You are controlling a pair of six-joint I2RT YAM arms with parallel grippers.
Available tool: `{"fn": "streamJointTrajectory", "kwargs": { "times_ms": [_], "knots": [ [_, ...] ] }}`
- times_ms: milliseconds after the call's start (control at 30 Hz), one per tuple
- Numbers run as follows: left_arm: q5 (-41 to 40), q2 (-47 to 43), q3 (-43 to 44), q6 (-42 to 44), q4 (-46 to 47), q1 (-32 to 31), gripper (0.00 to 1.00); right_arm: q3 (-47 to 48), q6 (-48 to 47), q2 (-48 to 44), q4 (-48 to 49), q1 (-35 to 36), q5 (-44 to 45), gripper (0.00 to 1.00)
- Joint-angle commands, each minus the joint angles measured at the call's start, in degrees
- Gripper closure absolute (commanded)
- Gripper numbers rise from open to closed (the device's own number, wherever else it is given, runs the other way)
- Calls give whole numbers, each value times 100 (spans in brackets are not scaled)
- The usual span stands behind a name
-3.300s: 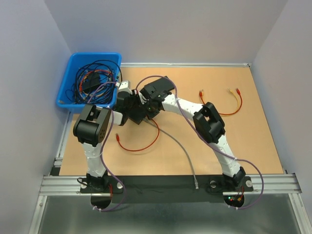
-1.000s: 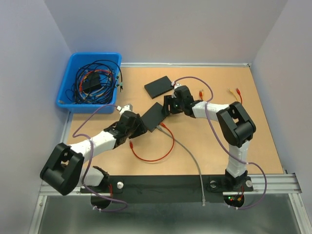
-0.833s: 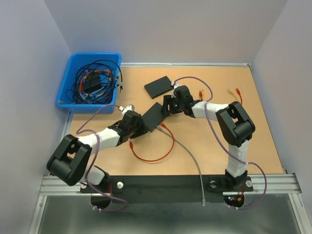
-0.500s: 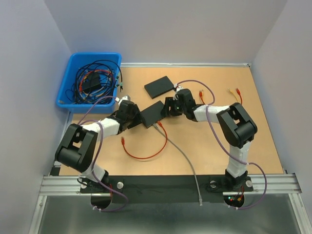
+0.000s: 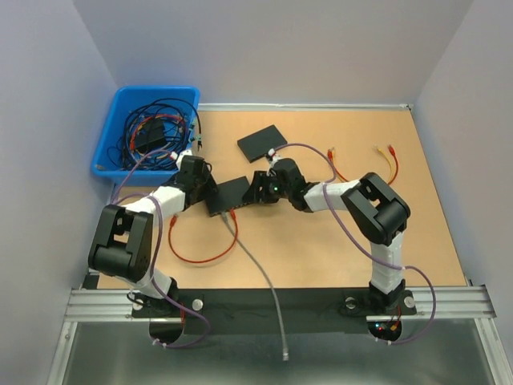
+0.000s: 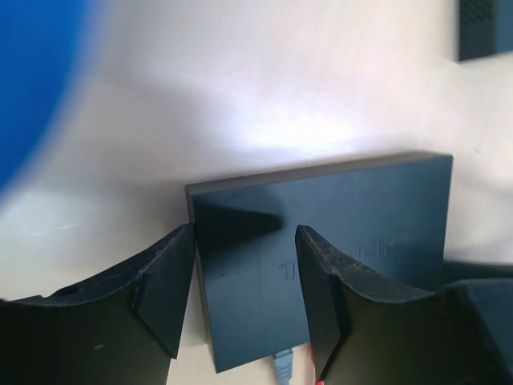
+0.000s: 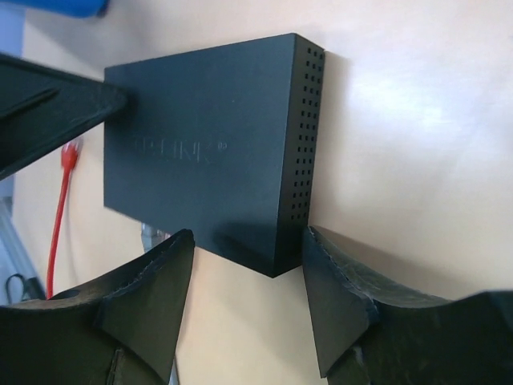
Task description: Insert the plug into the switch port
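Note:
The black switch [image 5: 229, 195] lies flat on the tan table between my two grippers. A grey plug [image 6: 282, 365] and a red plug [image 6: 309, 371] sit at its front face, their cables trailing toward the near edge. My left gripper [image 5: 203, 189] [image 6: 244, 233] is open at the switch's left end, one finger beside the end and the other over the top. My right gripper [image 5: 256, 191] [image 7: 248, 235] is open around the switch's [image 7: 208, 152] perforated right corner, with one finger against it.
A second black box [image 5: 260, 143] lies behind the switch. A blue bin [image 5: 110, 151] of tangled cables stands at the back left. The grey cable [image 5: 268, 293] runs off the near edge. A red cable [image 5: 200, 253] loops at the front left, and orange and yellow cables [image 5: 386, 167] lie at the right.
The switch has slid left with both grippers flanking it, and its grey and red cables dragged left too. The right jaws have opened. The left arm has folded back.

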Motion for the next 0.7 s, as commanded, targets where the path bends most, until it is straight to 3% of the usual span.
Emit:
{"fn": "streamJointTrajectory", "kwargs": {
  "times_ms": [0, 667],
  "knots": [
    [127, -229, 298, 294, -189, 99, 37, 174, 643, 388, 194, 661, -373, 39],
    [-1165, -994, 1064, 654, -2106, 205, 36, 719, 881, 951, 529, 1120, -523, 39]
  ]
}}
